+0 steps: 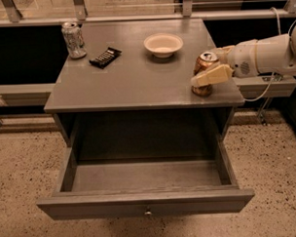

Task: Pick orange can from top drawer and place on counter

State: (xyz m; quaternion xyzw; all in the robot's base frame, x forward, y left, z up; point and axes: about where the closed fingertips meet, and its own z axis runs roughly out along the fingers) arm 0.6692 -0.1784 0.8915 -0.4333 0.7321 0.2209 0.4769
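Observation:
The orange can [202, 63] stands upright on the counter [132, 79], near its front right corner. My gripper [205, 69] reaches in from the right on a white arm. Its pale fingers [211, 75] sit on either side of the can, one across its near side and one behind it, open around it. The top drawer [146, 202] is pulled wide open below the counter. Its inside shows nothing in it, and a small round knob sits at the centre of its front panel.
A silver-white can [73, 40] stands at the counter's back left. A dark flat bar [105, 57] lies next to it. A pale bowl [163, 44] sits at the back centre. The speckled floor surrounds the cabinet, and a cable hangs at the right.

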